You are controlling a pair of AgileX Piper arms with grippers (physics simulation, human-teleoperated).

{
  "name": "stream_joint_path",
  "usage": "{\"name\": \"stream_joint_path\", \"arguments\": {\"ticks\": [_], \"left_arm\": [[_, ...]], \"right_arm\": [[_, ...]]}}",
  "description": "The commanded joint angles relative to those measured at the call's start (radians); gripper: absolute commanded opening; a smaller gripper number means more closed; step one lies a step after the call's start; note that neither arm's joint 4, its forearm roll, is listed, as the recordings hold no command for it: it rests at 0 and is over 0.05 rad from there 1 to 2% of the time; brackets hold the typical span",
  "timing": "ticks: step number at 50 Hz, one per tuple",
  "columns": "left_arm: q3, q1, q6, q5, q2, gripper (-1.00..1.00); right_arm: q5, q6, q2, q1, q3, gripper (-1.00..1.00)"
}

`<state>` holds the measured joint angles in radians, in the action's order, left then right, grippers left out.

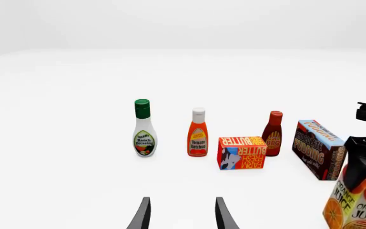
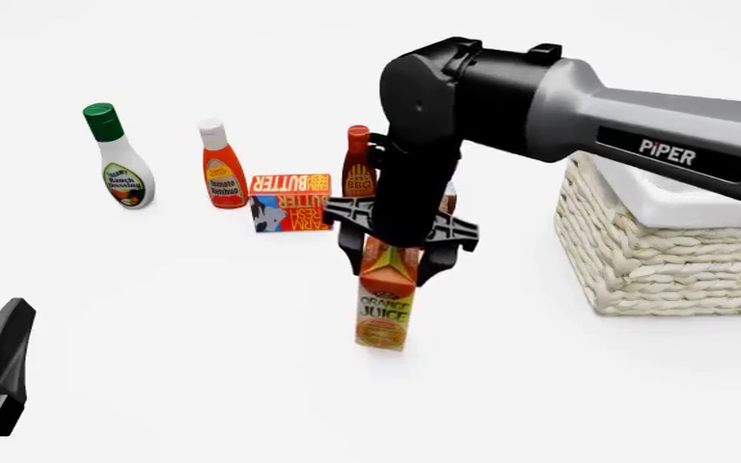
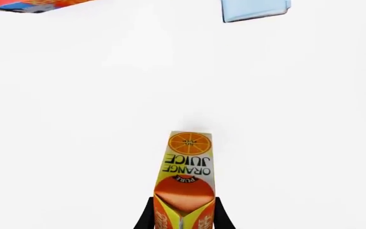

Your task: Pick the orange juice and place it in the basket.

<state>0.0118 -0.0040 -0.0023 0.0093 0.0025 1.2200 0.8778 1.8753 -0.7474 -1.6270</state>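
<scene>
One orange juice (image 2: pixel 386 311) carton stands upright on the white counter (image 2: pixel 190 318), its gabled top clamped by the right gripper (image 2: pixel 397 253), left of the single basket (image 2: pixel 660 253); three bottles and two boxes line up behind, the left gripper (image 1: pixel 181 212) parted, holding nothing

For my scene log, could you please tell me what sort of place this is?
Probably a simulated tabletop test scene, not a real room: a plain white surface and featureless backdrop, scattered groceries such as the ranch dressing and orange juice, and a wicker basket.
</scene>
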Motion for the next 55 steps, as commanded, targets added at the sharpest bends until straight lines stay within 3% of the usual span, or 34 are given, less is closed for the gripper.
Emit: {"name": "stream_joint_path", "arguments": {"ticks": [1, 15, 19, 29, 55], "left_arm": [[-0.001, 0.0, 0.003, -0.002, -0.001, 1.0], [-0.001, 0.0, 0.003, -0.002, -0.001, 1.0], [-0.001, 0.0, 0.003, -0.002, -0.001, 1.0], [-0.001, 0.0, 0.003, -0.002, -0.001, 1.0], [-0.001, 0.0, 0.003, -0.002, -0.001, 1.0]], "right_arm": [[0.0, 0.017, -0.044, -0.035, 0.002, -1.0], [0.0, -0.049, -0.088, -0.024, 0.009, -1.0], [0.0, -0.108, -0.082, -0.019, -0.003, -1.0], [0.0, -0.124, -0.105, -0.046, -0.008, -1.0], [0.0, -0.286, -0.156, -0.016, -0.009, -1.0]]}}
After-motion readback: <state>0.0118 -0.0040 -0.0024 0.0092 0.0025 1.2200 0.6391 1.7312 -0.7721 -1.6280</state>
